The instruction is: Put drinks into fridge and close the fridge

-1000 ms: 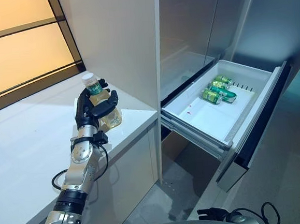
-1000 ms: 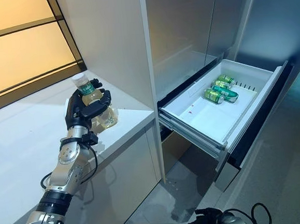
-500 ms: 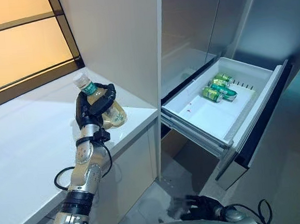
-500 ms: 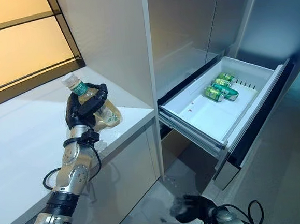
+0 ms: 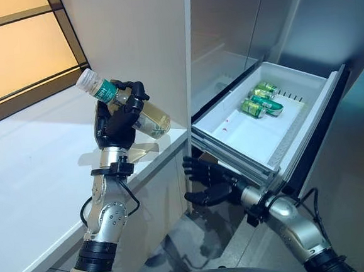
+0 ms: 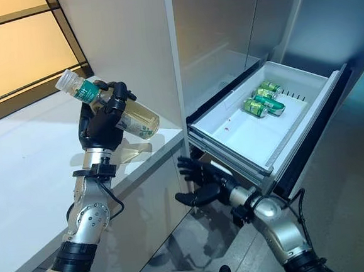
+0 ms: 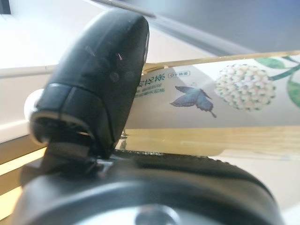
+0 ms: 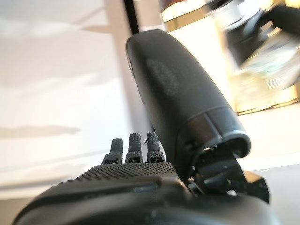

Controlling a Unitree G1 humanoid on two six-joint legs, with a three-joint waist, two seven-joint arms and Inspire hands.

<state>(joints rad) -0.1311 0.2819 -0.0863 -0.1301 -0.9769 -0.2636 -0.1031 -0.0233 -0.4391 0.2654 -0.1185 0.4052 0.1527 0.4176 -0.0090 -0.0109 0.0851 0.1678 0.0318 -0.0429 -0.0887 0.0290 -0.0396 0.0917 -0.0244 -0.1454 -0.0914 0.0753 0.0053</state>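
My left hand (image 5: 115, 125) is shut on a clear bottle of yellow drink (image 5: 148, 118) with a green label and a white cap. It holds the bottle tilted, cap up and to the left, above the white counter (image 5: 27, 173). The bottle's label also shows in the left wrist view (image 7: 211, 101). The white fridge drawer (image 5: 251, 137) stands pulled out to the right, with green cans (image 5: 260, 101) lying at its far end. My right hand (image 5: 206, 181) is open, fingers spread, low in front of the drawer's near corner and below the counter edge.
A tall white cabinet panel (image 5: 137, 45) rises behind the bottle, at the counter's right end. The grey fridge doors (image 5: 286, 20) stand above the drawer. A lit window (image 5: 18, 54) lies at the back left. Grey floor (image 5: 355, 179) lies to the right.
My left hand has lifted the bottle off the counter and tipped it further sideways. My right hand has come up from the bottom edge to just in front of the drawer.
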